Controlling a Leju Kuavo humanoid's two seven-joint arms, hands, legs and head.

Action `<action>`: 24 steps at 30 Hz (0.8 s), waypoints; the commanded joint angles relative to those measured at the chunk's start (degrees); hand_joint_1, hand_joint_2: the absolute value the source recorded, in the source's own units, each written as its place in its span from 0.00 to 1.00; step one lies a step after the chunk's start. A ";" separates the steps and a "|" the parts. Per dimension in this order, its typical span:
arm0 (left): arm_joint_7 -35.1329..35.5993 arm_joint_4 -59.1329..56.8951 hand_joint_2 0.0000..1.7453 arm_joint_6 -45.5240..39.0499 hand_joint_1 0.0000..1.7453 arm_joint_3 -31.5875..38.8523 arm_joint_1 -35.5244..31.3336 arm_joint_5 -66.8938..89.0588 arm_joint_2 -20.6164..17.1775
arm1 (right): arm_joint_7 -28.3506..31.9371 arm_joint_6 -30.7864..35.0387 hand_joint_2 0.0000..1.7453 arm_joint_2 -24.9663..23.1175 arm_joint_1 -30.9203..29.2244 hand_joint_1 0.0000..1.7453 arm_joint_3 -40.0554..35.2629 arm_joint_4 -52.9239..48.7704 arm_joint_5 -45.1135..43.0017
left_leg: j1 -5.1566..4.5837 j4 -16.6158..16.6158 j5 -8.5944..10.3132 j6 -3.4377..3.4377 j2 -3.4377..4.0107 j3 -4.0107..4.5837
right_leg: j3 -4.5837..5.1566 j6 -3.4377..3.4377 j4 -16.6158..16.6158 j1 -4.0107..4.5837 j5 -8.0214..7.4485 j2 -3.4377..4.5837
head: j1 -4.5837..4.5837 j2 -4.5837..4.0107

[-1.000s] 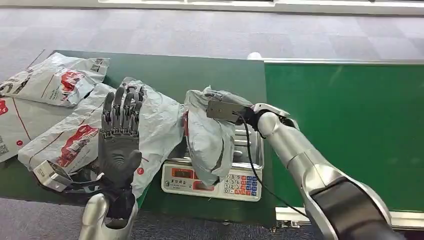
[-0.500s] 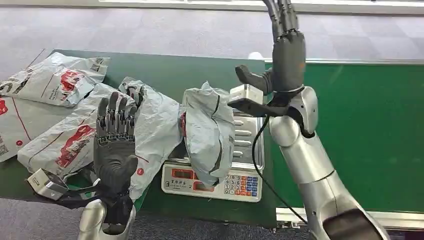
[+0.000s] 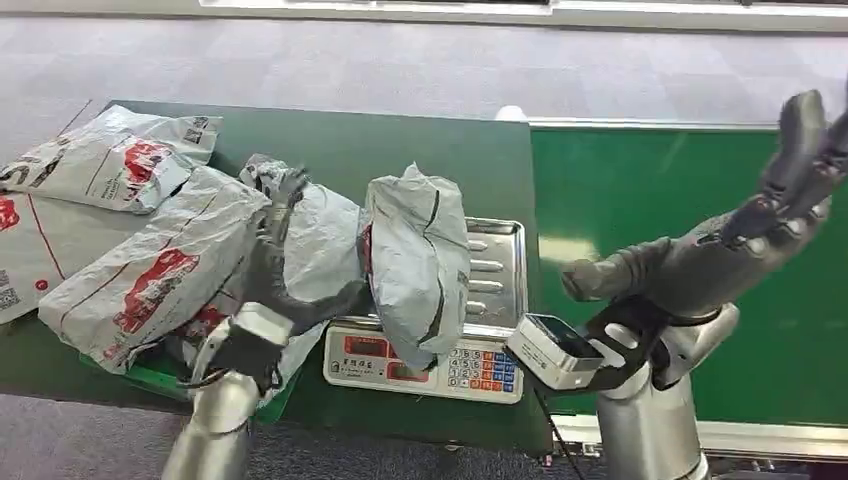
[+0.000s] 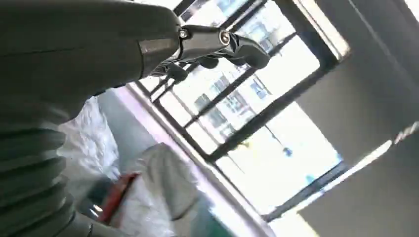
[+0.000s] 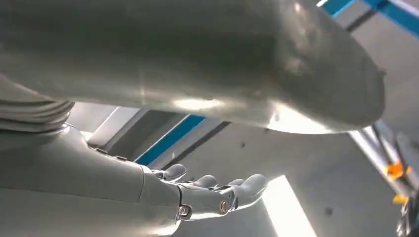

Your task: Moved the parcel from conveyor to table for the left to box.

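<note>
A crumpled grey parcel (image 3: 415, 265) lies across the steel tray of the scale (image 3: 497, 262), its lower end drooping over the display. Nothing grips it. My left hand (image 3: 278, 262) hovers just left of it, over another grey parcel (image 3: 320, 245), with its fingers spread and its thumb pointing toward the parcel on the scale. The left wrist view shows those fingers (image 4: 217, 42) stretched out and holding nothing. My right hand (image 3: 745, 235) is raised above the green conveyor belt (image 3: 690, 180), palm up, fingers (image 5: 217, 190) extended and bare.
Several more grey and red parcels (image 3: 140, 265) are piled on the dark green table (image 3: 400, 150) at the left, one (image 3: 110, 160) at its far corner. The scale's keypad (image 3: 480, 370) faces the front edge. A metal rail (image 3: 690, 124) borders the conveyor's far side.
My right hand came off the parcel on the scale, rose, then swung right and down over the conveyor. My left hand turned and leaned closer to that parcel.
</note>
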State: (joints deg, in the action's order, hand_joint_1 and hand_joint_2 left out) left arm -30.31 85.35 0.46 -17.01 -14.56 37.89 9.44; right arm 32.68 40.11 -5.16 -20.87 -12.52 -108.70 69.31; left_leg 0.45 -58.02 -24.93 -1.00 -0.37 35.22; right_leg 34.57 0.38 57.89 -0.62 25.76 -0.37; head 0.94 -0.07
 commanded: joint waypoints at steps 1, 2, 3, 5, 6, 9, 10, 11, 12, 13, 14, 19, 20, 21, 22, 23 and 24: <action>5.18 -23.33 1.00 -3.61 0.00 -16.12 -16.12 19.68 -6.63 | -2.52 -0.11 1.00 -1.52 2.47 0.00 1.24 -1.47 0.47 | -0.03 0.16 0.02 0.04 0.03 -0.22 | -0.19 -0.02 -0.15 -0.02 -0.03 0.06 | 0.00 0.00; 5.08 -30.66 1.00 -4.08 0.00 -19.52 -20.82 24.20 -6.15 | -4.06 -0.11 1.00 -1.06 2.28 0.00 0.24 -1.01 0.64 | 0.01 0.15 0.06 0.02 0.01 -0.22 | -0.21 -0.03 -0.16 0.01 -0.07 0.07 | 0.00 0.00; 4.59 -34.27 1.00 -3.72 0.00 -20.96 -23.06 25.30 -5.84 | -4.67 -0.11 1.00 -0.77 2.15 0.00 -0.15 -0.62 1.01 | 0.00 0.11 0.11 0.00 -0.08 -0.15 | -0.11 -0.05 -0.09 0.00 -0.06 -0.03 | 0.00 0.00; 2.19 -46.65 1.00 -3.41 0.00 -26.33 -30.23 28.35 -4.39 | -3.63 -0.11 1.00 -1.95 2.84 0.00 0.73 -0.28 0.96 | 0.01 0.12 0.16 0.02 -0.27 -0.17 | -0.20 -0.03 -0.12 -0.02 -0.07 -0.24 | 0.00 0.00; 1.09 -50.70 1.00 -3.89 0.00 -28.32 -32.21 28.87 -3.75 | -2.46 -0.11 1.00 -2.94 3.43 0.00 1.75 -0.37 0.99 | 0.03 0.19 0.25 0.04 -0.46 -0.20 | -0.30 -0.04 -0.23 0.01 -0.11 -0.42 | 0.00 0.00; 0.34 -54.28 1.00 -3.52 0.00 -30.60 -33.59 29.24 -3.03 | -1.53 -0.11 1.00 -3.90 4.31 0.00 2.91 -0.58 1.30 | 0.02 0.24 0.22 0.11 -0.17 -0.28 | -0.36 0.00 -0.30 0.00 -0.19 -0.15 | 0.00 0.00; 0.11 -55.07 1.00 -3.21 0.00 -31.85 -33.72 29.67 -2.84 | -1.44 -0.11 1.00 -3.87 4.44 0.00 3.17 -0.54 1.34 | -0.01 0.10 0.13 0.06 0.03 -0.23 | -0.22 0.03 -0.13 -0.03 -0.18 0.09 | 0.00 0.00; 0.31 -56.33 1.00 -2.35 0.00 -34.01 -33.97 30.33 -2.73 | -1.08 -0.11 1.00 -3.79 4.25 0.00 3.49 -0.32 0.97 | 0.00 0.14 0.13 0.06 0.11 -0.29 | -0.24 0.01 -0.17 -0.02 -0.20 0.18 | 0.00 0.00; 0.32 -56.84 1.00 -1.93 0.00 -35.09 -34.03 30.88 -2.76 | -0.90 -0.11 1.00 -3.75 4.04 0.00 3.53 -0.11 0.80 | 0.00 0.13 0.13 0.06 0.12 -0.28 | -0.22 0.02 -0.16 -0.03 -0.21 0.20 | 0.00 0.00; 0.22 -57.90 1.00 -0.96 0.00 -36.97 -33.99 32.05 -2.84 | -0.62 -0.11 1.00 -3.88 3.60 0.00 3.48 0.22 0.52 | 0.00 0.08 0.10 0.04 0.18 -0.30 | -0.20 0.03 -0.10 -0.03 -0.19 0.27 | 0.00 0.00; 0.25 -58.49 1.00 -0.83 0.00 -37.46 -33.88 32.08 -2.79 | -0.54 -0.11 1.00 -4.08 3.44 0.00 3.52 0.42 0.63 | 0.01 0.32 0.17 0.06 0.20 -0.48 | -0.38 0.00 -0.35 -0.01 -0.28 0.27 | 0.00 0.00; 0.25 -58.49 1.00 -0.83 0.00 -37.46 -33.88 32.08 -2.79 | -0.54 -0.11 1.00 -4.08 3.44 0.00 3.52 0.42 0.63 | -0.03 0.13 0.10 0.05 0.27 -0.42 | -0.35 0.04 -0.14 -0.04 -0.21 0.36 | 0.00 0.00; 0.21 -59.03 1.00 0.05 0.00 -38.48 -34.14 32.47 -2.80 | -0.45 -0.11 1.00 -4.33 3.32 0.00 3.51 0.39 0.78 | -0.02 0.09 0.08 0.05 0.26 -0.41 | -0.35 0.05 -0.09 -0.03 -0.18 0.36 | 0.00 0.00; -0.10 -59.84 1.00 1.57 0.00 -40.20 -34.19 33.32 -2.83 | -0.58 -0.11 1.00 -4.50 3.03 0.00 3.31 0.59 0.59 | -0.01 0.33 0.17 0.08 0.34 -0.55 | -0.47 0.03 -0.35 -0.02 -0.30 0.42 | 0.00 0.00; -0.41 -60.50 1.00 2.48 0.00 -41.76 -34.01 34.22 -2.88 | -0.65 -0.11 1.00 -4.79 2.72 0.00 3.40 0.48 0.79 | -0.02 0.13 0.10 0.06 0.30 -0.48 | -0.42 0.05 -0.14 -0.04 -0.21 0.39 | 0.00 0.00; -0.71 -60.92 1.00 2.62 0.46 -42.70 -33.66 34.40 -2.84 | -0.92 -0.11 1.00 -4.98 2.57 0.00 3.16 0.59 1.09 | -0.03 0.10 0.07 0.05 0.28 -0.51 | -0.45 0.06 -0.08 -0.06 -0.17 0.37 | 0.00 0.00; -1.72 -61.28 1.00 2.71 1.00 -43.41 -33.43 33.48 -2.79 | -1.74 -0.11 1.00 -4.79 2.62 0.00 2.81 0.19 1.55 | -0.03 0.33 0.17 0.07 0.38 -0.61 | -0.53 0.03 -0.34 -0.04 -0.31 0.46 | 0.00 0.00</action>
State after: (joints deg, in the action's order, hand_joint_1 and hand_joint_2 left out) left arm -30.08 33.96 -0.54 -48.63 -48.55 70.05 7.08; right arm 31.89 39.98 -8.70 -16.65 -11.34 -110.95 69.96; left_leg 0.45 -58.01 -24.86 -0.96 -0.17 34.82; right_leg 34.20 0.44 57.89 -0.66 25.60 -0.07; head 0.94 -0.07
